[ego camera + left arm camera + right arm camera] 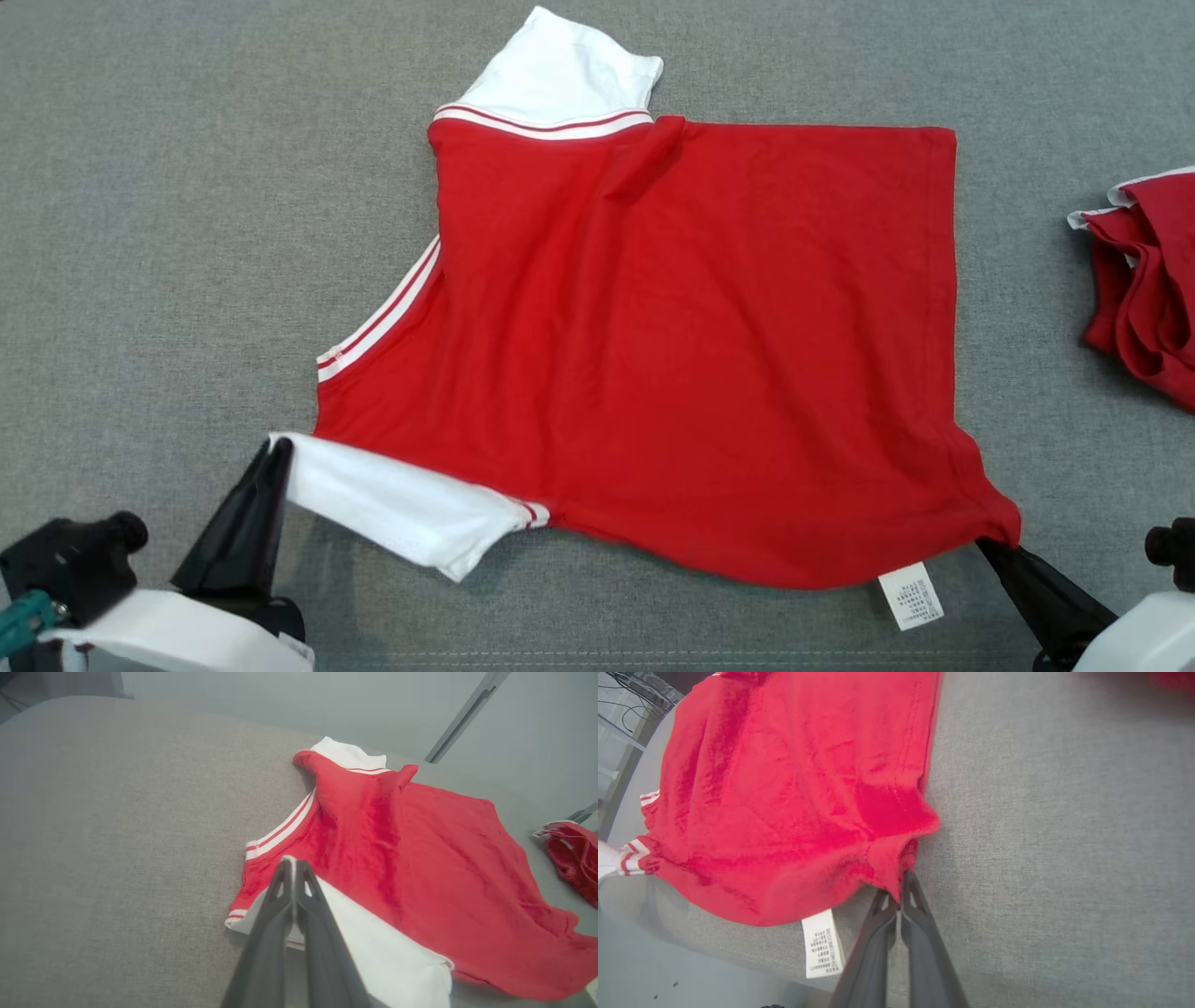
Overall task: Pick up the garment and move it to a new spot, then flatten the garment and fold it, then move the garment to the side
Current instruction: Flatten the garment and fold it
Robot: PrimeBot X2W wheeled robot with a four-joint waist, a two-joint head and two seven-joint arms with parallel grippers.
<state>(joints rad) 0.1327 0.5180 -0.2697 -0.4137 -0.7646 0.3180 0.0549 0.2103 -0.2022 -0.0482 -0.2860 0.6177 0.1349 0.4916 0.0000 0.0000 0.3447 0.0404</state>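
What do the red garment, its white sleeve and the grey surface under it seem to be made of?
The red garment: likely soft knitted cotton, matte; it drapes in loose wrinkles. The white sleeve: seemingly thinner mesh-like fabric, with faint tiny holes. The grey surface: woven upholstery-like cloth, matte, with a visible coarse weave.

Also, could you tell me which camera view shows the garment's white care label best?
The right wrist view: the care label sits close and large under the garment hem, print lines visible. The head view has it small, near the right gripper; the left wrist view is unclear.
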